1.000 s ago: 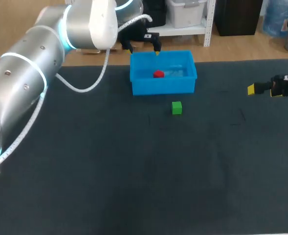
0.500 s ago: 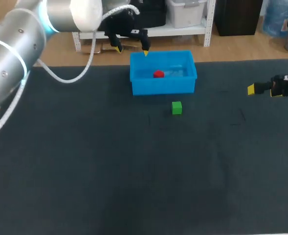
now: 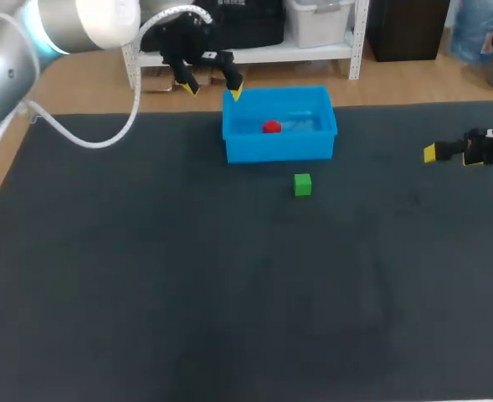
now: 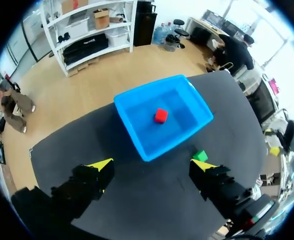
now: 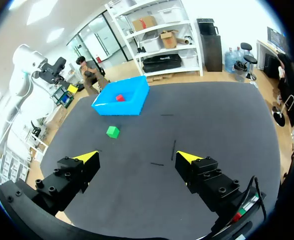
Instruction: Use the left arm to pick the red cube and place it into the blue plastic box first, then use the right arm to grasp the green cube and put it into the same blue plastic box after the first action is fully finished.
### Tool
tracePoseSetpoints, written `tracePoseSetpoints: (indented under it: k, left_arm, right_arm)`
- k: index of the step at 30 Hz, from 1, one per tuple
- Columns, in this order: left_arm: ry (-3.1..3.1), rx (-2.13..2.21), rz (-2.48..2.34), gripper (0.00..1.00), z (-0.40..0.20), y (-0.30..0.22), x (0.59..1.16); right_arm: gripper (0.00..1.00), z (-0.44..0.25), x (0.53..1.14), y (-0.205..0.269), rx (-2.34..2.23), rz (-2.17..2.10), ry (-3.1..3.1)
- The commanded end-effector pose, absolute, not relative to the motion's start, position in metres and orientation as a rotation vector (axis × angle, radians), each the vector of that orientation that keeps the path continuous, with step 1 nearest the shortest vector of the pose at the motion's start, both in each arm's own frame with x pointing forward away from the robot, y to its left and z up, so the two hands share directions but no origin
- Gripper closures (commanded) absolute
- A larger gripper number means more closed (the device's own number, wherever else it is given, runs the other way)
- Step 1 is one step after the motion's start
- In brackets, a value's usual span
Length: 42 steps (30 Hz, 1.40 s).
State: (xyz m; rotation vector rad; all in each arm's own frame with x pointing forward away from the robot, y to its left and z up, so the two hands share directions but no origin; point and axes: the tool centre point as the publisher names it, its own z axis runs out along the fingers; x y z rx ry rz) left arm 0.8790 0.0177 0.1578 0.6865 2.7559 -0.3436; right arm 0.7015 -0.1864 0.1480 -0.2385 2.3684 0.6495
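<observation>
The dark table [image 3: 229, 293] bears short black marks [image 5: 174, 149].

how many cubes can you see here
2. The red cube lies inside the blue plastic box; the green cube sits on the table just outside the box. None appears hidden.

No text, label, number or sign can be read in any of the views.
</observation>
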Motion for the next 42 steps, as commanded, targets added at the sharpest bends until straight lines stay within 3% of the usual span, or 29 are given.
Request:
tracePoseSetpoints:
  k: [1, 42]
  left_arm:
    - [2.604, 0.672, -0.408, 0.0, 0.152, 0.034, 0.85]
    - [2.549, 0.838, -0.607, 0.0, 0.144, 0.08, 0.784]
  right_arm:
    - [0.0, 0.148, 0.701, -0.186, -0.238, 0.648, 2.369]
    - [0.0, 0.148, 0.701, -0.186, -0.238, 0.648, 2.369]
